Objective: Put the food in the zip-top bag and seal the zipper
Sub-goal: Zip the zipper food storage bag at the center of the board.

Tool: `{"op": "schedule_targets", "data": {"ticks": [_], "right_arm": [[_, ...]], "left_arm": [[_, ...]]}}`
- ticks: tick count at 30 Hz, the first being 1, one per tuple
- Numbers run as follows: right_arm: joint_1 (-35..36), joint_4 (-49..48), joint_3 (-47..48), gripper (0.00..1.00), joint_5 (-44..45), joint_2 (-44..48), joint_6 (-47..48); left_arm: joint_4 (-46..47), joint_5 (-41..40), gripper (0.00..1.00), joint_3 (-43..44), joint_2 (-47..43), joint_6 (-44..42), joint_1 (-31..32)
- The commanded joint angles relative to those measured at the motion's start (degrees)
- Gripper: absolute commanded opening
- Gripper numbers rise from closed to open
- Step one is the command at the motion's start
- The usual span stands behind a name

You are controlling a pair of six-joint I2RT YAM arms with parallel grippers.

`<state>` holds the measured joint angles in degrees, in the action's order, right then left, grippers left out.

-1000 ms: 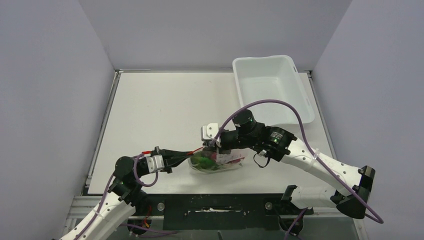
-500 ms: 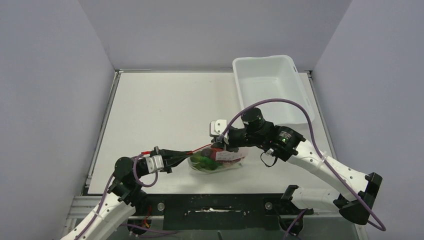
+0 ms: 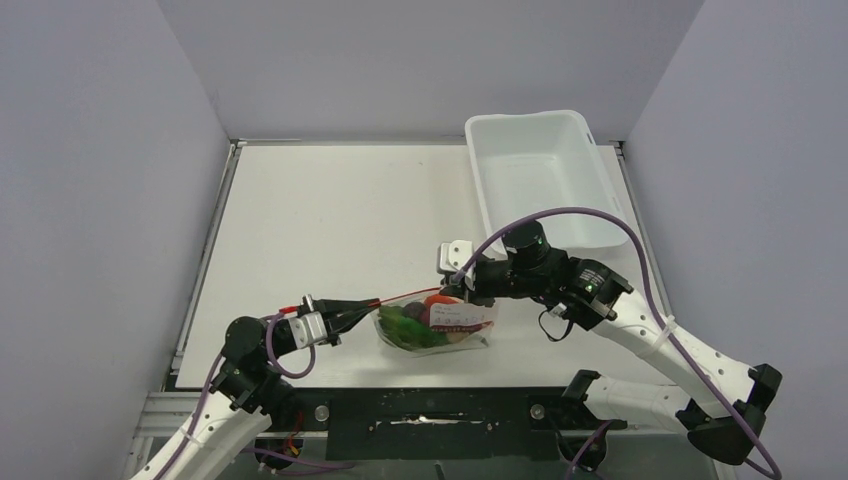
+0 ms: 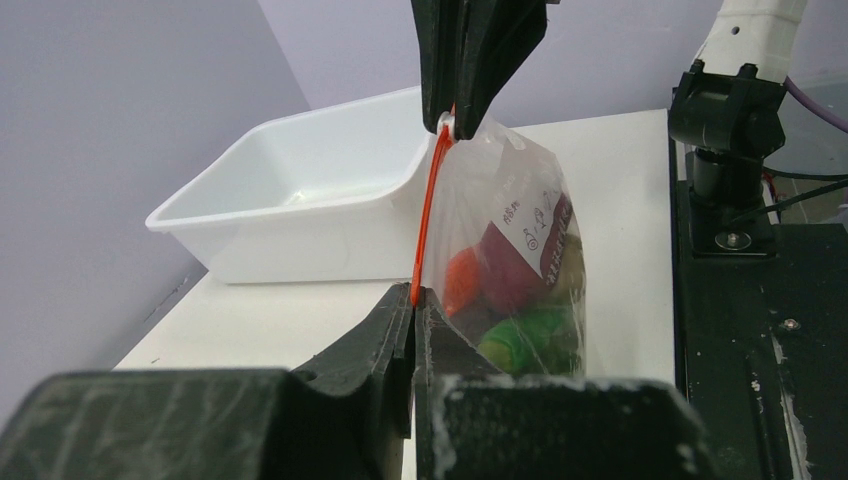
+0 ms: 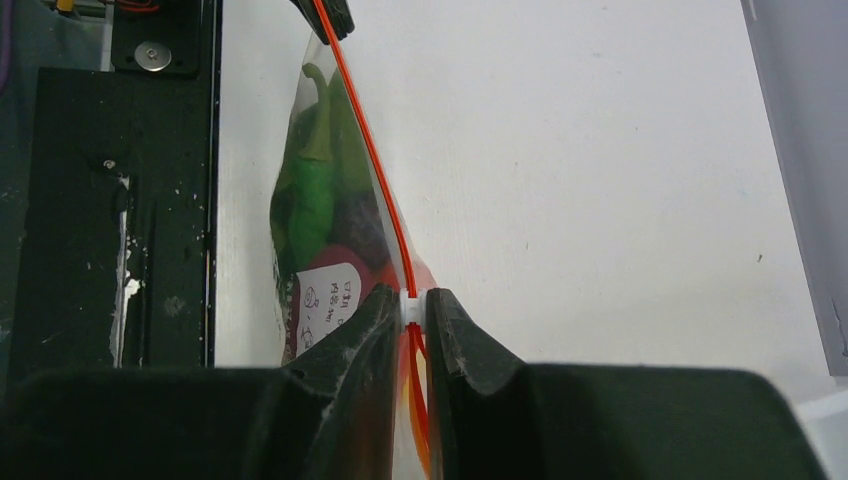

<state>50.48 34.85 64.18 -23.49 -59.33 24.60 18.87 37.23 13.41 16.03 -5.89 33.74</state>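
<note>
Slid farther right along the zipper (image 3: 408, 296); sealing underway.
Clenched on it with right gripper (image 3: 463, 290), left end pinched tight in left gripper (image 3: 362, 307).

A white rigid tub (image 3: 540, 170) is sitting open side up at the far right corner of the white table (image 3: 330, 220). Pale grey walls (image 3: 430, 60) are enclosing three sides.

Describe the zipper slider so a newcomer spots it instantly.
Start at the white tub at the far right of the table; just nearer the arms is the clear zip-top bag. On its red-orange zipper, the slider is the lone white bead, pinched in the right gripper.
</note>
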Motion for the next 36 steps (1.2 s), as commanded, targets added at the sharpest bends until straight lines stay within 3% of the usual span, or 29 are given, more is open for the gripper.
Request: {"op": "schedule_targets", "data": {"ticks": [1, 19, 36], "right_arm": [[-1.1, 1.4, 1.2, 0.0, 4.0, 2.8, -0.7], [-1.3, 6.9, -1.5, 0.0, 8.3, 9.1, -4.6], [-1.3, 21.8, 3.3, 0.0, 17.9, 15.8, -7.4]], "left_arm": [[-0.4, -2.3, 0.0, 3.6, -1.0, -1.4, 0.2], [-9.5, -7.7, 0.0, 7.0, -4.3, -4.6, 0.2], [-15.9, -13.2, 0.0, 10.4, -6.4, -5.8, 0.1]]}}
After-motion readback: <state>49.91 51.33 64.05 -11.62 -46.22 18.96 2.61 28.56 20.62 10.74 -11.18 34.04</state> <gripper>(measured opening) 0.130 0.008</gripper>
